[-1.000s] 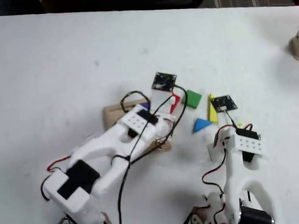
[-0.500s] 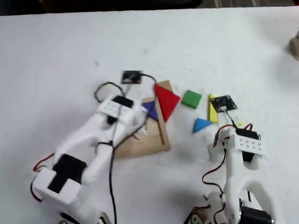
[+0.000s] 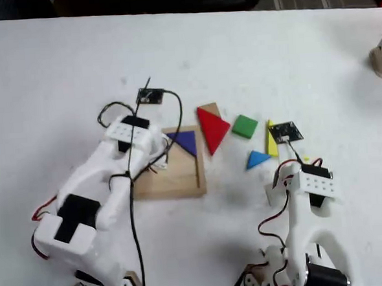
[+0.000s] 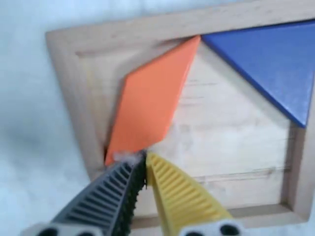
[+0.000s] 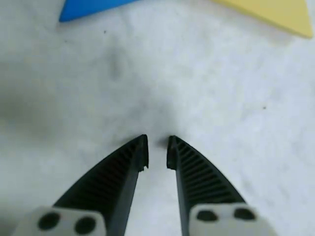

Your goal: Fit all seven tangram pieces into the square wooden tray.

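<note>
Tray [image 3: 180, 182] holds orange parallelogram [image 4: 150, 98] in corner, hidden under left arm [image 3: 109, 180] from above. Tan piece [image 3: 208, 107] at red triangle's [image 3: 213, 130] far edge hard to make out. Two pieces in tray, with big blue triangle [image 3: 184, 142]. Green square [image 3: 245, 125], yellow triangle [image 3: 270, 140] and small blue triangle [image 3: 258, 158] on worktop [image 3: 270, 54]. Left jaws closed, empty, tips at orange corner. Right jaws slightly parted, empty. Left arm has swung left; tray now clear of red triangle.

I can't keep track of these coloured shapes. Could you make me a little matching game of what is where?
1 orange piece
2 red triangle
3 green square
4 left gripper

A on the table, between the red triangle and the yellow triangle
B lying inside the tray
C shut, at the orange piece's corner
D on the table, just outside the tray

Pairs: 1-B, 2-D, 3-A, 4-C
</note>
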`<action>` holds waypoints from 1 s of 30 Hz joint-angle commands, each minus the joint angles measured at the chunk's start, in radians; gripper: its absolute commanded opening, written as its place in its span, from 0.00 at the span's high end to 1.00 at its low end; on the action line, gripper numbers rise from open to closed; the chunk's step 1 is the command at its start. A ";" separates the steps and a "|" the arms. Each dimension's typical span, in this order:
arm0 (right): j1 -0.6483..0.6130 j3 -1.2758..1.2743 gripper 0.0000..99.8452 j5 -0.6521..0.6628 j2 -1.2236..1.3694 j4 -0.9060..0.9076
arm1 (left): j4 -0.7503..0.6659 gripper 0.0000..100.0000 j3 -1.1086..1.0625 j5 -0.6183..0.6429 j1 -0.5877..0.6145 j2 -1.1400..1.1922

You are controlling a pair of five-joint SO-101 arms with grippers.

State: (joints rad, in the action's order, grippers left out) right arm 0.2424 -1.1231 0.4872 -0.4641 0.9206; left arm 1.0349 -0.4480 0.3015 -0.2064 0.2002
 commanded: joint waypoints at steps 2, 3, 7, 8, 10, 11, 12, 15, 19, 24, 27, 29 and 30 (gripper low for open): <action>0.010 0.003 0.92 0.009 -0.002 -0.019 | -0.018 0.98 -0.063 -0.014 0.015 -0.185; 0.010 0.003 0.92 0.009 -0.002 -0.019 | -0.037 0.98 -0.098 -0.014 0.008 -0.243; 0.010 0.003 0.92 0.011 -0.002 -0.019 | -0.167 0.98 -0.279 -0.006 -0.010 -0.490; 0.010 0.003 0.92 0.011 -0.002 -0.019 | -0.196 0.98 -0.313 -0.005 -0.007 -0.542; 0.010 0.003 0.92 0.011 -0.002 -0.019 | -0.238 0.98 -0.344 -0.003 -0.002 -0.604; 0.010 0.002 0.92 0.011 -0.002 -0.019 | -0.247 0.98 -0.342 -0.003 -0.002 -0.607; 0.010 0.002 0.92 0.011 -0.002 -0.019 | -0.258 0.98 -0.341 -0.003 0.004 -0.599; 0.010 0.002 0.92 0.011 -0.002 -0.019 | -0.310 0.98 -0.301 -0.002 0.027 -0.538; 0.008 0.002 0.92 0.011 -0.002 -0.019 | -0.376 0.98 -0.232 0.068 0.039 -0.390; 0.008 0.002 0.92 0.011 -0.002 -0.019 | -0.385 0.98 -0.112 0.081 0.010 -0.173; 0.008 0.002 0.92 0.011 -0.002 -0.019 | -0.384 0.98 -0.063 0.081 -0.008 -0.085; 0.008 0.002 0.92 0.011 -0.002 -0.019 | -0.382 0.98 -0.058 0.081 -0.024 -0.073; 0.008 0.002 0.92 0.011 -0.002 -0.019 | -0.368 0.98 -0.058 0.080 -0.035 -0.074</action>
State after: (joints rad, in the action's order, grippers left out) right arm 0.2424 -1.1231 0.4872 -0.4641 0.9206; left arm 0.6743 -0.5662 0.3705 -0.1972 0.1143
